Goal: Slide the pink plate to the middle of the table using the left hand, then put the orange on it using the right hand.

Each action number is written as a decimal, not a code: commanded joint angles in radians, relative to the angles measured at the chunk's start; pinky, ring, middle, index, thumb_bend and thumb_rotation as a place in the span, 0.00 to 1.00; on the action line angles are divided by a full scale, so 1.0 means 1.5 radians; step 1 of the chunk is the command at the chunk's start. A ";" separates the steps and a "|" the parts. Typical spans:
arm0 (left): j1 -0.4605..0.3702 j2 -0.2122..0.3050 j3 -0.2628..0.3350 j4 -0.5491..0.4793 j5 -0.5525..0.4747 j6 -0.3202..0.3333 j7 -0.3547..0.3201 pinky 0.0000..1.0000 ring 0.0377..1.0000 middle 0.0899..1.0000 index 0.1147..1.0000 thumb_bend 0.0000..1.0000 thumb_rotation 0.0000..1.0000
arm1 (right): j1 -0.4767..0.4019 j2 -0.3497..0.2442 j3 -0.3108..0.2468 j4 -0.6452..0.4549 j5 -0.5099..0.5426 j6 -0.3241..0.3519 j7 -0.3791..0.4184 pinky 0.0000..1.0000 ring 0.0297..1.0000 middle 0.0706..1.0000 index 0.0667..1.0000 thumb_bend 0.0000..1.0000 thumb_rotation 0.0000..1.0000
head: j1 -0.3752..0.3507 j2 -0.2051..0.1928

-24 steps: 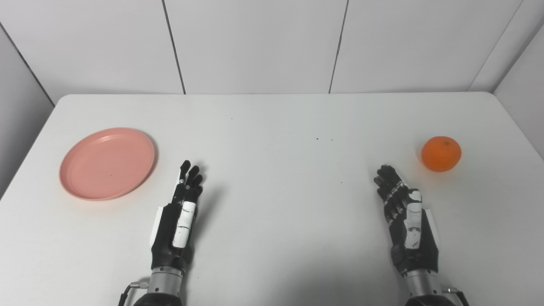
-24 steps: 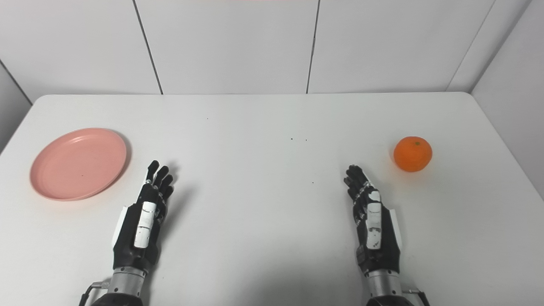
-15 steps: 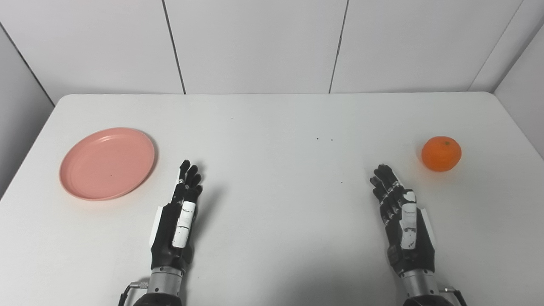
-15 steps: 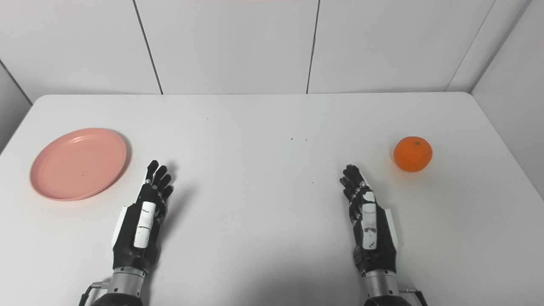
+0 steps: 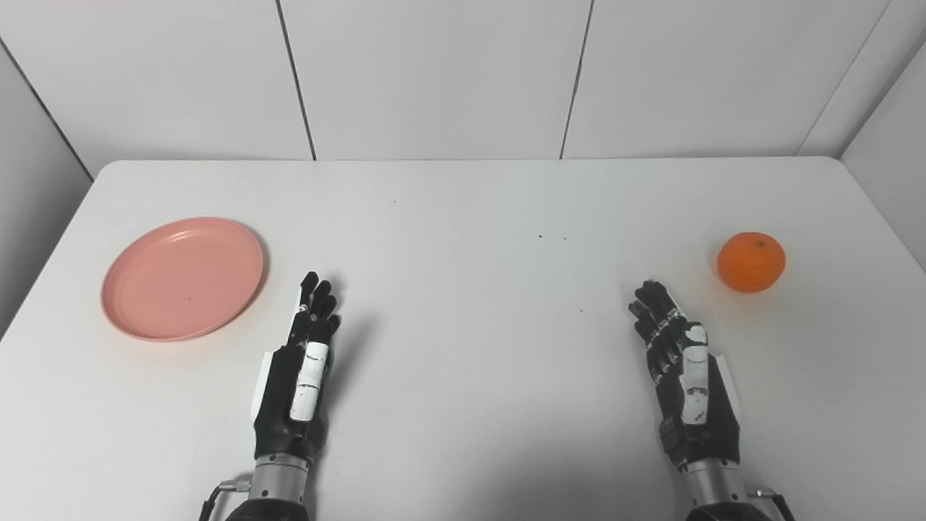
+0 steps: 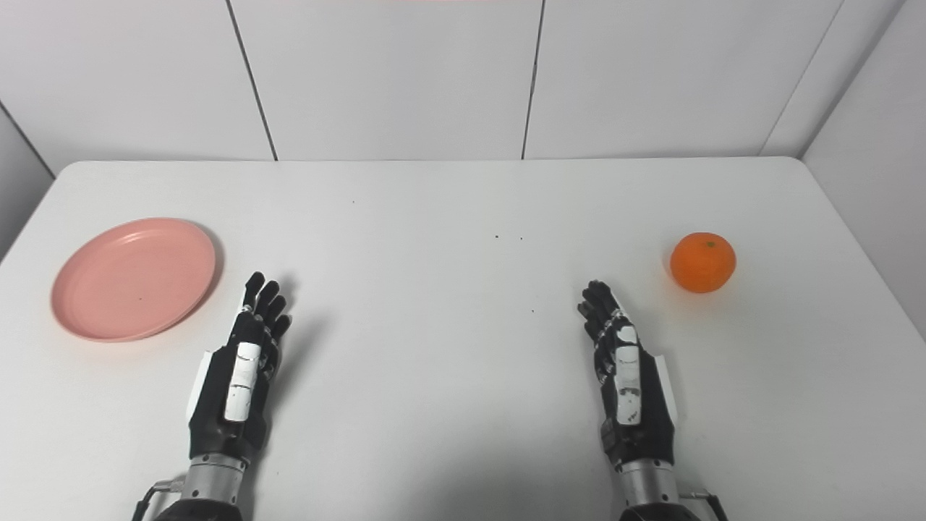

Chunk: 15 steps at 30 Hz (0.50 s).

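Note:
A round pink plate (image 5: 183,277) lies flat near the table's left edge, with nothing on it. An orange (image 5: 751,261) sits on the table at the far right. My left hand (image 5: 299,369) rests low near the front, to the right of the plate and apart from it, open with straight fingers and holding nothing. My right hand (image 5: 684,369) is open too, edge-up, its fingertips a short way left of and in front of the orange, not touching it.
The white table (image 5: 463,217) is bordered by white wall panels at the back and on both sides. A few tiny dark specks (image 5: 541,236) dot its middle.
My left hand has drifted slightly left. My right hand has edged a little left, away from the orange. Plate and orange have not moved.

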State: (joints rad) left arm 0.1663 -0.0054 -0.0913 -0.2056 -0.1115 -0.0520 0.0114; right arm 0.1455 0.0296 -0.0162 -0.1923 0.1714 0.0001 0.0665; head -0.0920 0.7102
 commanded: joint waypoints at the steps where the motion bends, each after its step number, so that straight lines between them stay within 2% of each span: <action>1: 0.109 -0.016 0.006 0.009 0.000 -0.022 0.006 1.00 1.00 1.00 1.00 0.91 0.85 | 0.034 0.001 0.007 0.015 0.002 0.001 0.006 0.99 0.92 0.91 0.88 0.91 1.00 | 0.000 0.000; 15: 0.110 -0.016 0.007 0.005 -0.004 -0.014 0.007 1.00 1.00 1.00 1.00 0.85 0.86 | 0.035 -0.001 0.010 0.012 0.004 0.004 0.009 0.99 0.92 0.91 0.89 0.90 1.00 | 0.001 0.002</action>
State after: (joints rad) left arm 0.1664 -0.0054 -0.0908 -0.2060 -0.1124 -0.0520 0.0134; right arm 0.1455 0.0295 -0.0144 -0.1928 0.1716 0.0001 0.0665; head -0.0905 0.7118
